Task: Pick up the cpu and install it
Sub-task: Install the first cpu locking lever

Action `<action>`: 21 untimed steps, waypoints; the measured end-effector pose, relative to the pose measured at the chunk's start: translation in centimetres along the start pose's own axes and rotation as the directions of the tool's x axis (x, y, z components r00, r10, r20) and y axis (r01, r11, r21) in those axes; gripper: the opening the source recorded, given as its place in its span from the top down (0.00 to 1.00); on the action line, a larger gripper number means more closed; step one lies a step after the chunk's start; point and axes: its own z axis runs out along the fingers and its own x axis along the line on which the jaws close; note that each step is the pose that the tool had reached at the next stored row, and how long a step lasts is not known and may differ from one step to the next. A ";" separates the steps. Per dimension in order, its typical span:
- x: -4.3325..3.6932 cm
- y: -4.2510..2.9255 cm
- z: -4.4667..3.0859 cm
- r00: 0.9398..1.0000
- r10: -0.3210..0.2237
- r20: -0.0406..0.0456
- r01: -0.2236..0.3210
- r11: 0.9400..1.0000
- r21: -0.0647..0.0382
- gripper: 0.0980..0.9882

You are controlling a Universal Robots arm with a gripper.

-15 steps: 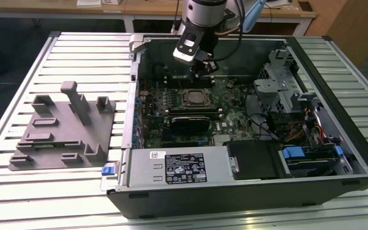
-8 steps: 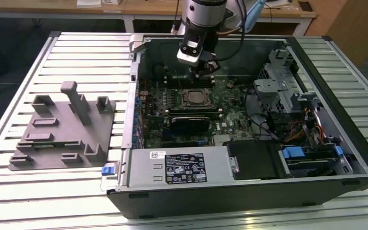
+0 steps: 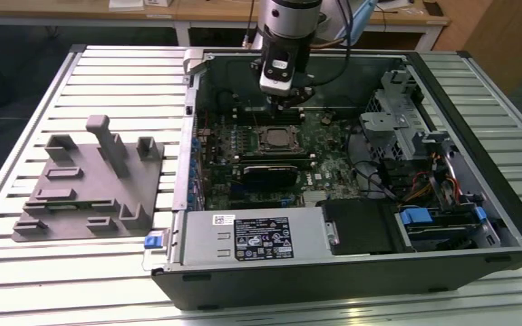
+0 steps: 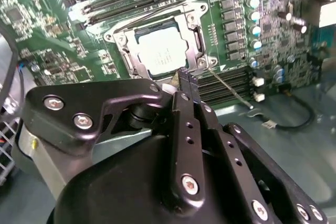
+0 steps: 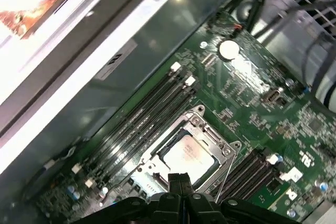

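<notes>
The cpu (image 4: 161, 51) is a silvery square chip lying flat inside the socket frame (image 4: 198, 34) on the green motherboard, and it also appears in the first wrist view (image 5: 188, 154) and the exterior view (image 3: 274, 138). My gripper (image 3: 280, 104) hangs inside the open computer case, just above and behind the socket. In both wrist views its two black fingers (image 4: 185, 77) are pressed together with nothing between them, the tips (image 5: 179, 180) beside the socket's edge and clear of the chip. A thin metal lever (image 4: 230, 89) sticks out beside the socket.
Memory slots (image 5: 137, 119) run on both sides of the socket. An expansion card (image 3: 270, 174), the power supply (image 3: 252, 238) and drive cages (image 3: 404, 129) fill the case (image 3: 506, 217). A grey plastic tray (image 3: 89, 183) with upright posts sits on the slatted table at the exterior view's left.
</notes>
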 end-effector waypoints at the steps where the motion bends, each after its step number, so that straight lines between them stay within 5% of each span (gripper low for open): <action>1: 0.00 0.00 0.00 1.000 -0.018 0.000 0.018 1.000 0.001 0.99; 10: 0.00 0.00 0.06 0.986 -0.169 0.000 0.169 0.986 0.002 0.99; 13: 0.00 0.00 0.08 0.981 -0.195 0.018 0.195 0.981 -0.010 0.99; 16: 0.00 -0.01 0.11 0.977 -0.206 0.050 0.208 0.978 -0.032 0.99; 21: -0.01 -0.01 0.24 0.957 -0.286 0.050 0.288 0.957 -0.031 0.99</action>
